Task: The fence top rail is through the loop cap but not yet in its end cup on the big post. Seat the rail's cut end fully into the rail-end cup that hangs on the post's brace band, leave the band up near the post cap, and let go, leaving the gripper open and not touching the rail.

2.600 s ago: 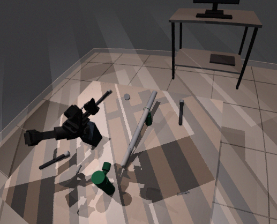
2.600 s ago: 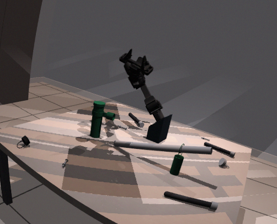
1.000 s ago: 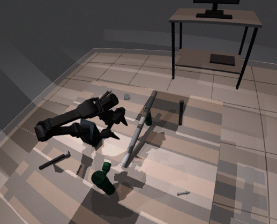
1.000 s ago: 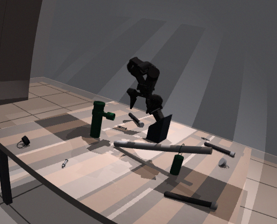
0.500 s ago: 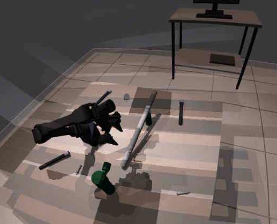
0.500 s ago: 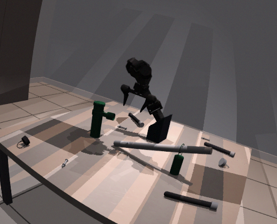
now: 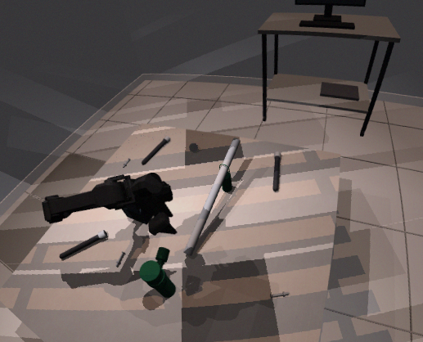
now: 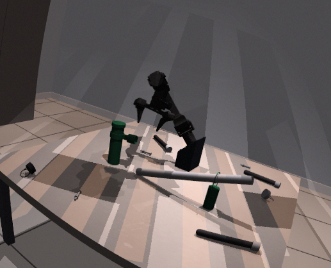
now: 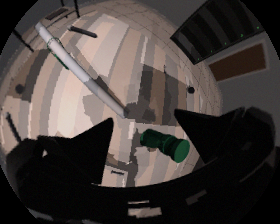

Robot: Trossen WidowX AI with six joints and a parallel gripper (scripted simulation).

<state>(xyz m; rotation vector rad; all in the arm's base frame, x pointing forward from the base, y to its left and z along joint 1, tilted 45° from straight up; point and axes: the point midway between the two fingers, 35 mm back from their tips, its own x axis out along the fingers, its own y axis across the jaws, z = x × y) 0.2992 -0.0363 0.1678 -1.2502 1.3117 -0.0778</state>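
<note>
The long grey-white rail (image 7: 215,191) (image 8: 185,175) (image 9: 81,74) passes through the wire loop of the short green post (image 7: 227,182) (image 8: 210,197). Its cut end toward the big green post (image 7: 166,286) (image 8: 114,154) (image 9: 163,144) is outside the rail-end cup (image 7: 162,254) (image 8: 132,139), with a gap between them. The cup sticks out sideways from the brace band, which is up near the post cap (image 7: 150,271) (image 8: 118,124) (image 9: 181,151). My gripper (image 7: 173,224) (image 8: 148,126) (image 9: 144,116) is open and empty, above the table and clear of the rail and post.
Dark rods with pale ends lie on the table at left (image 7: 82,246) (image 8: 162,143), back left (image 7: 155,151) (image 8: 262,179) and beyond the rail (image 7: 276,173) (image 8: 225,238). Small bolts (image 7: 121,259) (image 7: 280,294) and round ringed caps (image 8: 30,168) (image 8: 266,194) also lie there.
</note>
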